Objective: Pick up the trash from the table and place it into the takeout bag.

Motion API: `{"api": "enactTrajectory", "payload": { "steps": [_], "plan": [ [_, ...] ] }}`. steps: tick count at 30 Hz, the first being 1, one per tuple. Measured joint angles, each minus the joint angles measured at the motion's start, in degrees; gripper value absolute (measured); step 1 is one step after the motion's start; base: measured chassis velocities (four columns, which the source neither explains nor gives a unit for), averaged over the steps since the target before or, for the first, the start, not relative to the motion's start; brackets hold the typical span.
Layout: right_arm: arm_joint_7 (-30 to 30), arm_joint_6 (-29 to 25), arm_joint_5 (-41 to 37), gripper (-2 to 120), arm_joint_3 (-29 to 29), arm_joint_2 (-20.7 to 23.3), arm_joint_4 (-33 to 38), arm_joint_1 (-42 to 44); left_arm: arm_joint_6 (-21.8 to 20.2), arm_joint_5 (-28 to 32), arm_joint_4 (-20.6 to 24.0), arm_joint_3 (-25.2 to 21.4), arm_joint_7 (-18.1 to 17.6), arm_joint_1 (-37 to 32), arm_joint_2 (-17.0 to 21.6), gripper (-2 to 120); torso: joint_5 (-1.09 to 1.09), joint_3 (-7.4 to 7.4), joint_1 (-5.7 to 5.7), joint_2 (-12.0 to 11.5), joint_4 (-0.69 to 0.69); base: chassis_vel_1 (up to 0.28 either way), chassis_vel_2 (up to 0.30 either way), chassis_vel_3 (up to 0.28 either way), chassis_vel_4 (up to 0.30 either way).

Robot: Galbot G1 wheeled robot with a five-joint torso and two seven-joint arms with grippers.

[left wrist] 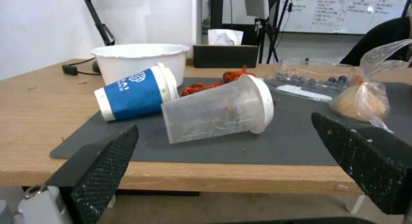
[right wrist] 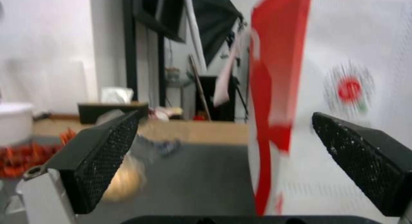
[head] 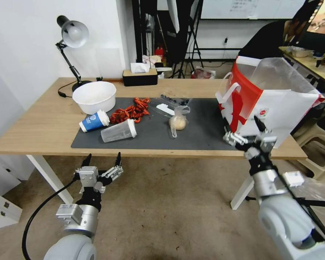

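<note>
Trash lies on the dark mat [head: 198, 133] of the wooden table [head: 36, 133]: a blue cup [head: 94, 121] on its side, a white-lidded clear cup [head: 118, 130] beside it, red shells [head: 131, 110], and a clear bag with a beige ball [head: 178, 122]. The takeout bag [head: 274, 99] stands open at the table's right end. My left gripper [head: 102, 162] hangs open in front of the front edge, facing the blue cup [left wrist: 135, 93] and the clear cup [left wrist: 219, 109]. My right gripper [head: 243, 130] is open at the takeout bag's [right wrist: 275, 88] front corner, holding nothing.
A white bowl [head: 94, 96] sits at the mat's back left, with a clear lidded tray of dark berries [head: 169, 104] behind the bagged ball. A desk lamp [head: 74, 34] and tissue box [head: 139, 76] stand at the back. Another table [head: 307, 61] is at the far right.
</note>
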State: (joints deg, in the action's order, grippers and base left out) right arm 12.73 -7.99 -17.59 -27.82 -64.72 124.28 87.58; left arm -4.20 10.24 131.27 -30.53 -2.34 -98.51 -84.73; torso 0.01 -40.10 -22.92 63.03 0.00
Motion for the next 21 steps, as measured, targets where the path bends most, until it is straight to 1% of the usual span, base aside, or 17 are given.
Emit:
{"api": "enactTrajectory", "payload": {
  "steps": [7, 16, 21],
  "plan": [
    [3.4, -1.5, 2.1, 100, 2.2, -1.3, -2.0, 3.4, 0.1, -0.1, 0.0, 0.0, 0.0, -0.1, -0.1, 100, -0.01, 0.0, 0.0, 0.0, 0.0, 0.0, 0.0, 0.0, 0.0],
    [4.7, -1.7, 2.1, 100, 4.1, -2.0, -3.1, 3.7, 0.4, -0.1, 0.0, -0.3, 0.0, -0.3, 0.0, 100, -0.01, 0.0, 0.0, 0.0, 0.0, 0.0, 0.0, 0.0, 0.0],
    [5.5, 1.0, 0.4, 100, 5.3, -1.6, -2.1, 0.6, 0.4, -0.1, 0.0, -0.5, -0.1, -0.3, 0.2, 100, -0.02, 0.0, 0.0, 0.0, 0.0, 0.0, 0.0, 0.0, 0.0]
  ]
}}
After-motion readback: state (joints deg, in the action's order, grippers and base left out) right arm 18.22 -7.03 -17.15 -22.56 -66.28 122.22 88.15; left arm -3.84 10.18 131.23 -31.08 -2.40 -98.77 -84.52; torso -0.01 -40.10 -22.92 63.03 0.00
